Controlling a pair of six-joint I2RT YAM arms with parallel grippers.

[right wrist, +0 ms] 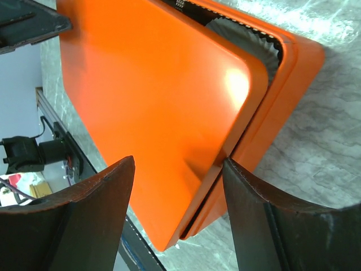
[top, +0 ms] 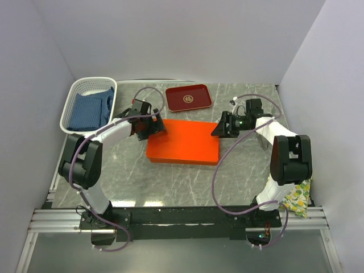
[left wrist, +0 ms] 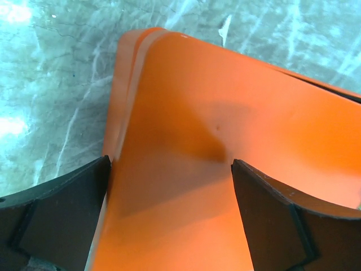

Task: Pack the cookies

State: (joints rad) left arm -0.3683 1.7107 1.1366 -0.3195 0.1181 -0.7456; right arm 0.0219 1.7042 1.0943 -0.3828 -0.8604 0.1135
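On the left, the left gripper (top: 149,126) hangs over the far-left corner of the orange lid (top: 185,139). Its jaws are spread wide to either side of that corner and hold nothing. If they close or push here, the lid will probably slide further out of line rather than seat, because it is smooth and lies loosely on the box base (right wrist: 293,73).

In the middle, the lid sits skewed. The right wrist view shows a gap along the box's rim, with the pleated edge of a white paper cup (right wrist: 248,34) showing in it. Pressing down now could pinch or crush that cup and leave the lid cocked.

On the right, the right gripper (top: 219,129) stands at the box's right end. Its jaws are parted, the lid's corner shows between them, and I judge that nothing is gripped. If the two arms push unevenly, the whole box could skid across the marble worktop (top: 170,182).

The cookies are not visible in any view. I take them to be inside the box under the lid, so I cannot tell their colour, number or arrangement.
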